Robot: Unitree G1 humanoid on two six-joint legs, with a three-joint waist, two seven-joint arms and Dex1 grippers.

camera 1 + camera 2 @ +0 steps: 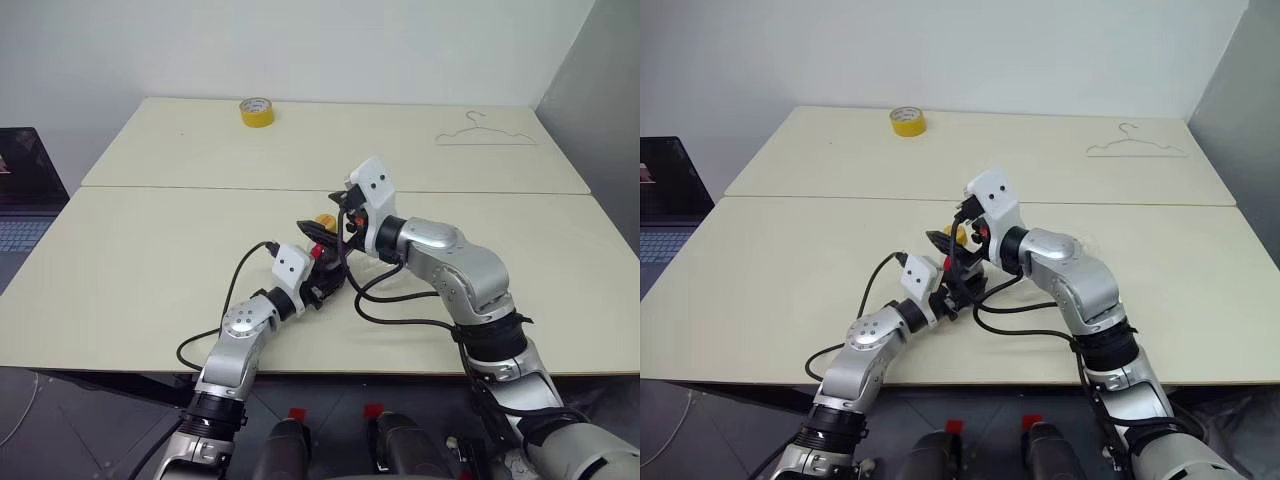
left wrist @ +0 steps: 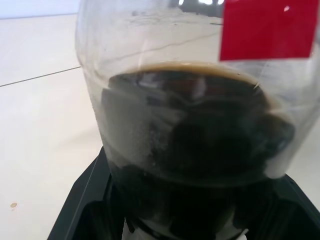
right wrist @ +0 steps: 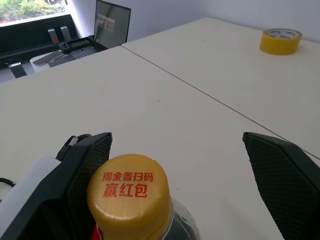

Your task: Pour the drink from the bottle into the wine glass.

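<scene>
While the left gripper (image 1: 322, 281) is clamped around the lower body of the small squat clear plastic bottle (image 2: 190, 125), holding it upright just above the cream table (image 1: 130, 260) near the middle of its front half, the right gripper (image 3: 175, 165) hangs with its two black fingers spread wide apart on either side of the bottle's yellow cap (image 3: 129, 192), touching nothing. A red neck label (image 2: 267, 27) sits above the dark brown-black drink (image 2: 200, 150), which fills roughly the lower half of the bottle.

Judging from this, the cap is still on and has to come off before any pouring. The thin plastic wall will likely flex under a hard squeeze, and the half load of liquid will slosh, so a firm but moderate hold low on the body suits it. The cap is small and smooth-topped; the best purchase is on its rim, fingers closing squarely from both sides.

A yellow tape roll (image 1: 256, 112) lies near the far edge and a wire hanger (image 1: 487, 136) towards the far right corner.
</scene>
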